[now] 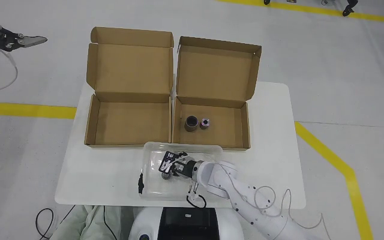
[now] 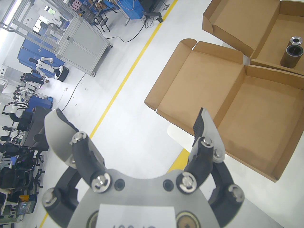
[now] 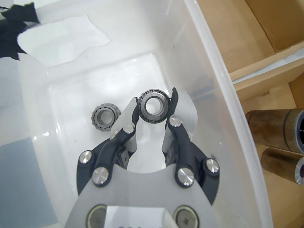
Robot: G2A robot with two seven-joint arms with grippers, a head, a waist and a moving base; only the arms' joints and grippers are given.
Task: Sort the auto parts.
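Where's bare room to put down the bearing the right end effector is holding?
Left cardboard box: whole floor bare. Right cardboard box: bare from the two sleeves to its right wall. Table strip right of that box is bare. Crowded: the clear bin, with the right end effector, its bearing and a second bearing.

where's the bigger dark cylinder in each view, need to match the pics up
Top view: the bigger dark cylinder stands in the right-hand cardboard box, beside the silver-topped part.
Left wrist view: the cylinder stands upright in the farther box.
Right wrist view: the cylinder is just past the clear bin.
Shared landmark: the silver-topped part next to it.
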